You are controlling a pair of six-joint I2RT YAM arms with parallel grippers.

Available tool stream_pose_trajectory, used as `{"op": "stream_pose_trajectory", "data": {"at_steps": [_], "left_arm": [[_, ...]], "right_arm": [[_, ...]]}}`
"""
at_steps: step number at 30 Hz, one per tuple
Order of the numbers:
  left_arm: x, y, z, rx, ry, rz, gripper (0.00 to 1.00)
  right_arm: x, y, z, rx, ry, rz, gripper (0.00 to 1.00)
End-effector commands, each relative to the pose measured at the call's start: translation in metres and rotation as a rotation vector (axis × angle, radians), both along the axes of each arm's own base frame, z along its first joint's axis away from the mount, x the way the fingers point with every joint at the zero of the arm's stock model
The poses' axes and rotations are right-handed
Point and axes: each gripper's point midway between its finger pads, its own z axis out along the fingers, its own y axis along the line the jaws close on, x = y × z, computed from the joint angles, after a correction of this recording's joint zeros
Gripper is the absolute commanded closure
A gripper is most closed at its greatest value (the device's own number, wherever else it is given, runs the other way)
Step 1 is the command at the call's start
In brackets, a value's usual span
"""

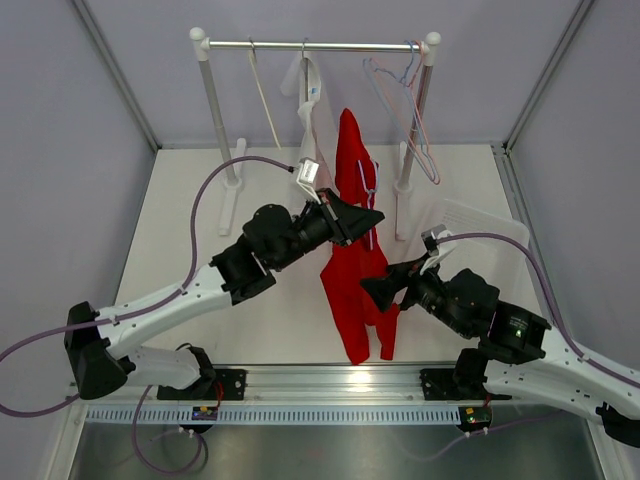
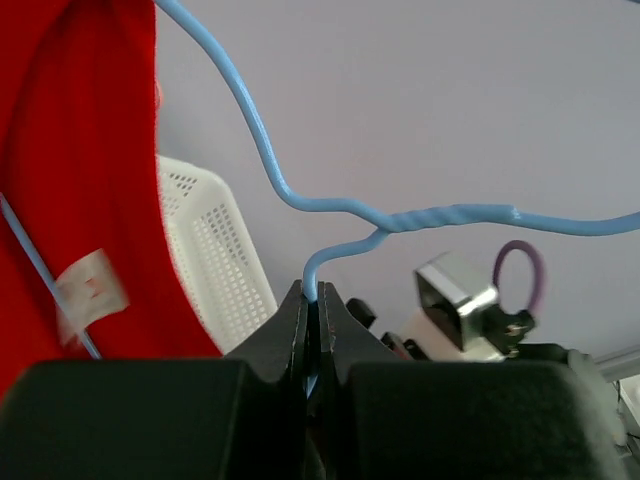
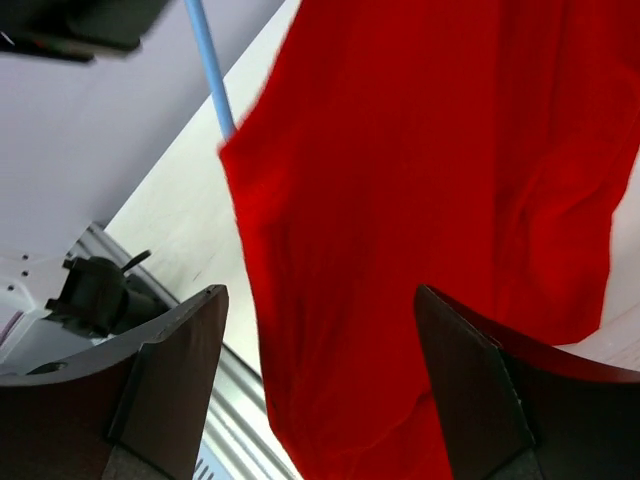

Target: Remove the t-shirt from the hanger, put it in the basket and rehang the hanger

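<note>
A red t-shirt (image 1: pixel 353 250) hangs bunched on a light blue wire hanger (image 2: pixel 330 205), held up in the air over the middle of the table. My left gripper (image 1: pixel 372 217) is shut on the hanger's wire just below its twisted neck, as the left wrist view (image 2: pixel 313 297) shows; the shirt (image 2: pixel 75 170) hangs to its left there. My right gripper (image 1: pixel 370 287) is open, its jaws wide apart, right at the shirt's lower part. In the right wrist view (image 3: pixel 320 330) the red cloth (image 3: pixel 430 200) fills the space between the fingers, and a piece of the blue wire (image 3: pixel 208 60) shows at top left.
A clothes rail (image 1: pixel 315 45) on white posts stands at the back, with a white hanger (image 1: pixel 308 95) and several thin wire hangers (image 1: pixel 405 95) on it. A white perforated basket (image 1: pixel 480 225) lies at the right, behind my right arm. Grey walls close in the sides.
</note>
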Motion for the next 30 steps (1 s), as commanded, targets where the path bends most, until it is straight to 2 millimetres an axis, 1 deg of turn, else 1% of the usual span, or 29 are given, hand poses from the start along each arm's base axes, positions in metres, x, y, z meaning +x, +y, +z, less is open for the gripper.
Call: {"op": "stream_pose_trajectory", "data": {"at_steps": [1, 3, 5, 6, 7, 10, 13, 14, 16, 17, 18, 20, 21, 23, 24, 26, 27, 30], "left_arm": [[-0.014, 0.025, 0.1, -0.192, -0.195, 0.016, 1.0], [-0.011, 0.031, 0.111, -0.19, -0.222, 0.045, 1.0], [-0.011, 0.035, 0.122, -0.207, -0.235, 0.055, 1.0], [-0.013, 0.034, 0.125, -0.212, -0.242, 0.047, 1.0], [-0.017, 0.035, 0.132, -0.227, -0.254, 0.034, 1.0], [-0.018, 0.04, 0.14, -0.234, -0.271, 0.042, 1.0], [-0.021, 0.044, 0.148, -0.231, -0.292, 0.043, 1.0], [-0.023, 0.047, 0.155, -0.242, -0.3, 0.04, 1.0], [-0.028, 0.048, 0.161, -0.256, -0.31, 0.02, 1.0], [-0.03, 0.049, 0.166, -0.266, -0.313, 0.02, 1.0], [-0.033, 0.05, 0.168, -0.271, -0.32, 0.005, 1.0], [-0.036, 0.052, 0.174, -0.276, -0.332, -0.003, 1.0], [-0.039, 0.056, 0.182, -0.288, -0.342, -0.003, 1.0], [-0.042, 0.058, 0.186, -0.286, -0.355, -0.009, 1.0], [-0.046, 0.06, 0.194, -0.293, -0.367, -0.02, 1.0], [-0.049, 0.061, 0.2, -0.292, -0.385, -0.028, 1.0], [-0.049, 0.062, 0.205, -0.292, -0.392, -0.026, 1.0], [-0.051, 0.065, 0.209, -0.292, -0.398, -0.025, 1.0]], "right_arm": [[-0.019, 0.009, 0.019, 0.058, -0.004, 0.099, 0.15], [-0.025, 0.012, 0.015, 0.06, 0.008, 0.128, 0.14], [-0.025, 0.013, 0.011, 0.051, 0.005, 0.126, 0.14], [-0.022, 0.013, 0.005, 0.027, 0.013, 0.106, 0.16], [-0.021, 0.013, 0.003, 0.017, 0.014, 0.102, 0.24], [-0.022, 0.019, 0.001, 0.002, 0.02, 0.115, 0.35], [-0.024, 0.021, -0.003, -0.018, 0.022, 0.121, 0.4], [-0.024, 0.021, -0.004, -0.023, 0.023, 0.121, 0.45], [-0.023, 0.02, -0.008, -0.035, 0.025, 0.108, 0.54], [-0.023, 0.02, -0.008, -0.034, 0.026, 0.106, 0.68], [-0.023, 0.02, -0.008, -0.034, 0.025, 0.107, 0.74], [-0.025, 0.021, -0.007, -0.03, 0.028, 0.113, 0.82], [-0.026, 0.02, -0.009, -0.039, 0.033, 0.114, 0.9], [-0.028, 0.021, -0.013, -0.048, 0.044, 0.12, 0.92], [-0.028, 0.022, -0.017, -0.059, 0.051, 0.122, 0.92], [-0.032, 0.025, -0.021, -0.065, 0.061, 0.133, 0.92], [-0.032, 0.026, -0.023, -0.069, 0.062, 0.131, 0.94], [-0.034, 0.028, -0.026, -0.067, 0.067, 0.131, 0.95]]}}
